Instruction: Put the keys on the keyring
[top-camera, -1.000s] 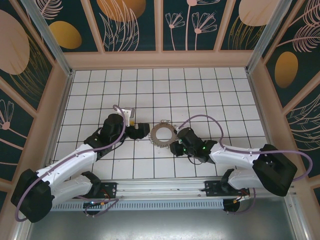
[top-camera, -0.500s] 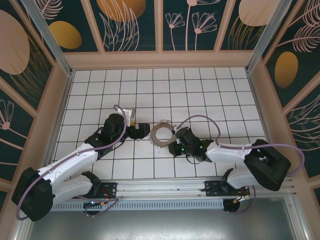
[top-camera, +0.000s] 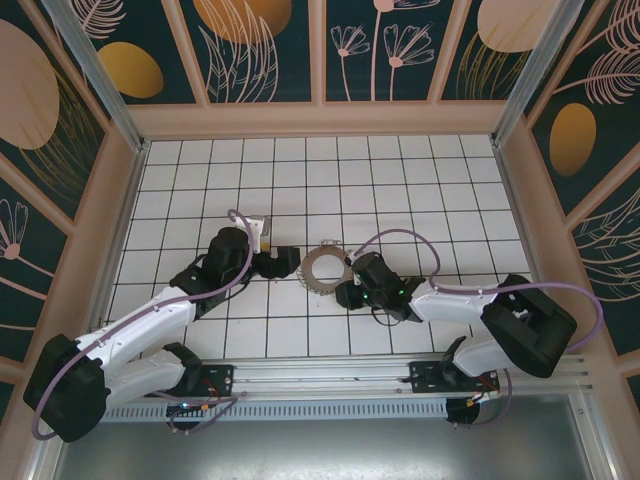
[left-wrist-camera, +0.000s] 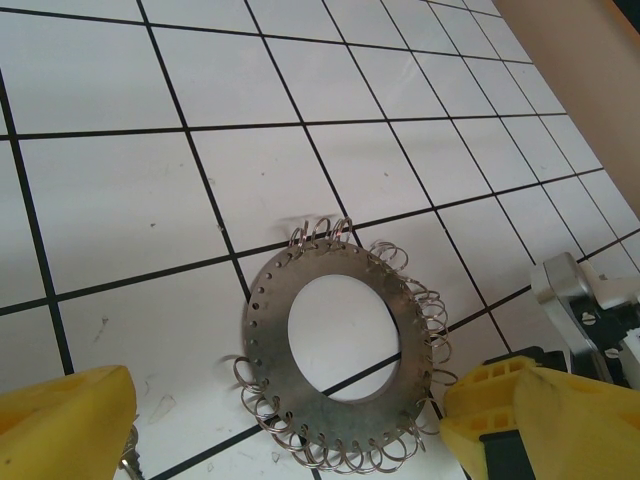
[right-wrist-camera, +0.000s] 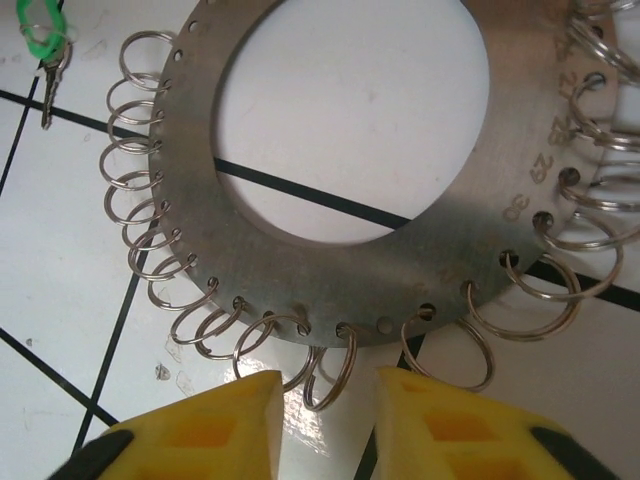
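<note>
Ideally the right pincer (right-wrist-camera: 325, 388), jaws narrowly apart at one wire loop (right-wrist-camera: 347, 368) of the flat grey metal keyring disc (right-wrist-camera: 400, 265), pinches it squarely; the tiny green-tagged key (right-wrist-camera: 45, 55) lies just beside the disc; the left pincer (left-wrist-camera: 285, 400) gapes wide.

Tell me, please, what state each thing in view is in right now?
keyring, lying flat on the table, not gripped.
key, loose on the table beside the keyring, not threaded on.
left claw, wide open, holding nothing.
right claw, slightly open at the keyring's edge, gripping nothing.
</note>
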